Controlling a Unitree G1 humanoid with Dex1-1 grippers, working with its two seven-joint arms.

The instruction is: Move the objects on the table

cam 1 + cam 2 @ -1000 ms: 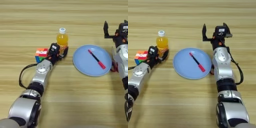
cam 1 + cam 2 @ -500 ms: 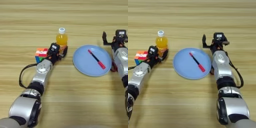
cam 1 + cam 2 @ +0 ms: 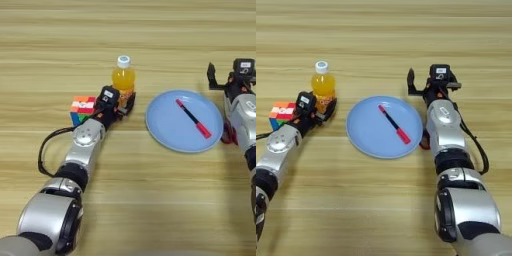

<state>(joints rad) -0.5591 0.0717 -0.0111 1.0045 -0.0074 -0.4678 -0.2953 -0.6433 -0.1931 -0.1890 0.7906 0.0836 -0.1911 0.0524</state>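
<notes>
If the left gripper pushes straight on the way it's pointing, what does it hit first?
Most likely the orange-drink bottle: the left gripper points up and slightly right, at the bottle's base. The puzzle cube sits off to its left, out of that line.

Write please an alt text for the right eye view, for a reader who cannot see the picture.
A black pen with a red cap lies on a round blue plate in the middle of a wooden table. The right gripper is just beyond the plate's far right rim; the left gripper is beside an orange-drink bottle, with a multicoloured puzzle cube to its left.
</notes>
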